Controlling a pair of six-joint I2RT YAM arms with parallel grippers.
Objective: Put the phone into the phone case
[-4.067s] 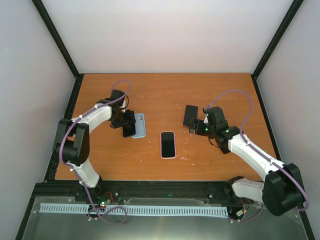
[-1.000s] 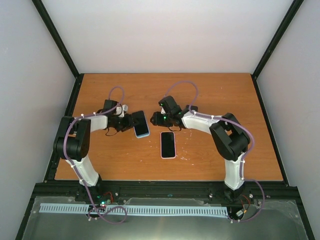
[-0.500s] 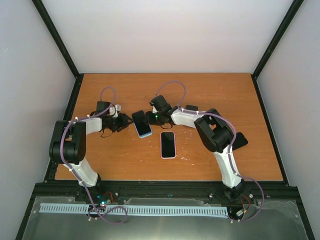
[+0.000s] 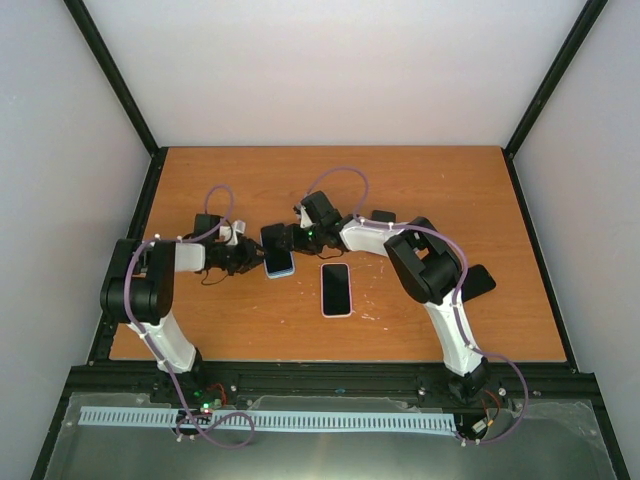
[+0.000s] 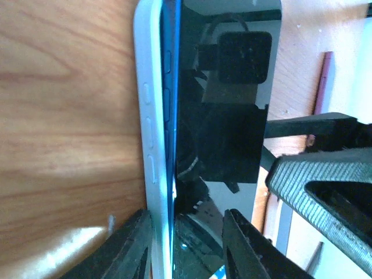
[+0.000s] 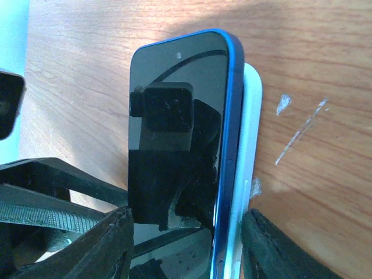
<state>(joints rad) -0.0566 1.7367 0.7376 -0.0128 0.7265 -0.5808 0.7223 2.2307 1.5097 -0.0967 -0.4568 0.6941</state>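
Two tools crowd the phone case (image 5: 152,145), which lies flat on the table (image 4: 420,180). The phone (image 5: 226,116), blue-edged with its dark screen up, rests on the case. One long blue edge sits on top of the case's pale wall; it is not pressed fully home.

The left tool (image 5: 186,214) is at the case's left side. Its fingers (image 5: 131,250) are apart, one just outside the pale wall and the other in front of the screen. I cannot tell whether they pinch anything.

The right tool (image 6: 190,212) reaches the case's far end from the right. Its fingers (image 6: 104,250) are apart, one just outside the pale wall and the other over the screen. Whether they grip firmly cannot be told from these views.

A second phone (image 4: 337,288) with a pink rim lies screen-up to the right of the case, a little nearer the arm bases. It is apart from the case and from both tools.
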